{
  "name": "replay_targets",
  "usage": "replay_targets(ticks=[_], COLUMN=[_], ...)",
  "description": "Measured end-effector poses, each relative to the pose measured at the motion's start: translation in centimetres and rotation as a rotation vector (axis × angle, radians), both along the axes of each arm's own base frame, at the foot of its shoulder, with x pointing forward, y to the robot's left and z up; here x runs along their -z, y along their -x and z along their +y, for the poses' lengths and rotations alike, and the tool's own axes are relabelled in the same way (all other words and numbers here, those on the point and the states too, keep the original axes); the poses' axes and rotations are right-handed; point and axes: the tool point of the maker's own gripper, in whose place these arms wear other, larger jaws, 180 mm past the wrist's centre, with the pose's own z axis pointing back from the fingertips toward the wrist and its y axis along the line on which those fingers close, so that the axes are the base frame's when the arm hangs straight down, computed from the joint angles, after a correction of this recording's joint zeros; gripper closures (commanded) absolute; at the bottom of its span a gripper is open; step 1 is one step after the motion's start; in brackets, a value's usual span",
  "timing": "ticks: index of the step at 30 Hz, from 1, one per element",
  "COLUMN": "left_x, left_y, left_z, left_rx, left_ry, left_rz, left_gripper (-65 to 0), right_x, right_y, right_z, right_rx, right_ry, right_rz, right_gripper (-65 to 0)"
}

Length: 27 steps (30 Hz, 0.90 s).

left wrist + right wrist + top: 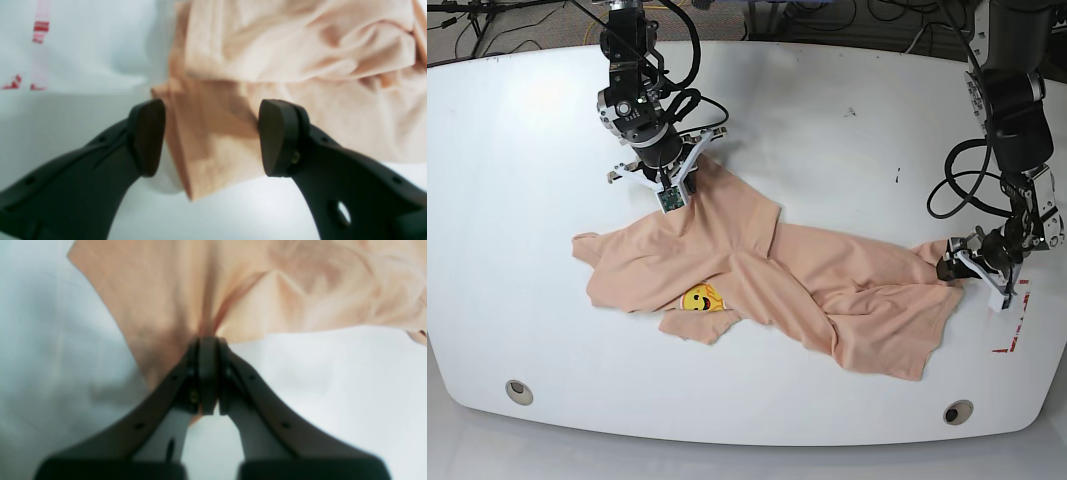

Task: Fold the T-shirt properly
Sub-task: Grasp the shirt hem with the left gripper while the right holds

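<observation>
White table [827, 110] seen, rounded at the edges. Red tape marks [1017, 318] noted near its right edge; shown also in the left wrist view. Two round holes [519, 391] set along the near edge. Cables [517, 22] strewn on the floor behind.

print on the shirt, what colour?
Yellow smiling face on the peach T-shirt; base view.

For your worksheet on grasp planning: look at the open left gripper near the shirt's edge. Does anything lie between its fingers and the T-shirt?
Nothing visible does. The left gripper stands open with a corner of the T-shirt lying between its fingers; only bare white table lies beside it.
</observation>
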Motion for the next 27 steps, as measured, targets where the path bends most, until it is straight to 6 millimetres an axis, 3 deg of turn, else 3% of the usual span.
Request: replay_targets(ticks=[5,11,15,24,27], left_x=[0.8,1.4,1.9,2.0,1.8], left_y=[0.8,1.6,1.9,2.1,3.1], left_z=[-0.2,-0.3,-1.1,-3.0,-2.9], left_rx=[-0.009,-0.006,0.006,0.036,0.063], left_ry=[0.024,0.028,0.046,0.062,0.016], left_rz=[-0.017,-0.012,-0.014,-0.031,-0.026], left_gripper=[-35.6,-14.0,-4.7,-0.3,0.0], right_x=[-0.8,-1.7,-2.0,-2.7,-3.0], right_y=[-0.3,-0.3,0.0,1.0,1.4], right_z=[0.0,0.0,0.0,0.0,-0.1], right_rx=[0.0,0.001,0.001,0.0,0.001], right_ry=[-0.001,0.0,0.0,-0.001,0.002], right_rz=[-0.021,-0.047,-0.051,-0.059,-0.064], right_gripper=[-0.3,-0.3,-0.3,-0.3,-0.3])
